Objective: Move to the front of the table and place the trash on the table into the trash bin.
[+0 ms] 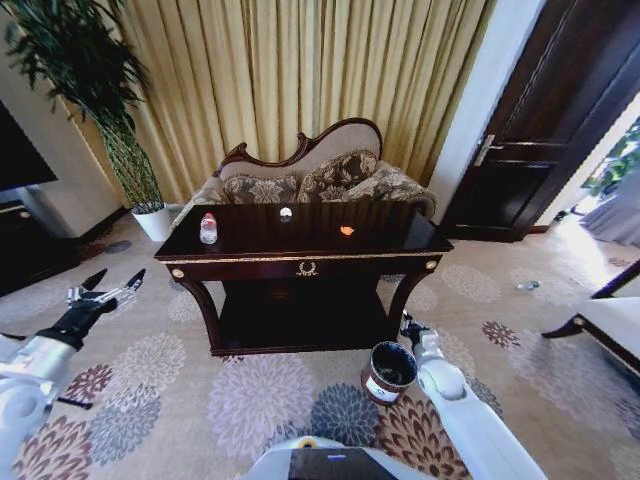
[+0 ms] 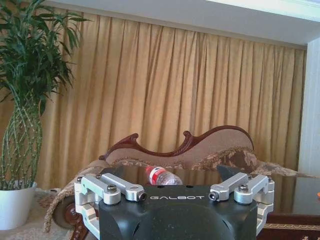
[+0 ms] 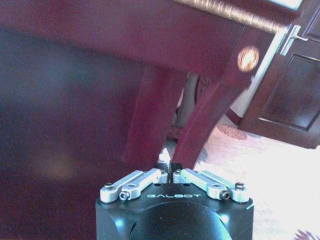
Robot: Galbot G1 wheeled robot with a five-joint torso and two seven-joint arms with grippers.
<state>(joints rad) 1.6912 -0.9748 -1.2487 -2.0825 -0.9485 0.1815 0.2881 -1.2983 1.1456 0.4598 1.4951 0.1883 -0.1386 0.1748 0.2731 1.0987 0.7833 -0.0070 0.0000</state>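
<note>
Left gripper, fingers spread wide and empty, hovers short of the small clear red-capped plastic bottle on the dark glossy wooden table; approach level, centring the bottle between its fingers.

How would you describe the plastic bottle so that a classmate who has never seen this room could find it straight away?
Start at the dark wooden table standing in front of the sofa. On its glossy top, near the left end, stands a small clear bottle. Its red cap and white label set it apart from the tiny white scrap and orange scrap lying farther right.
</note>
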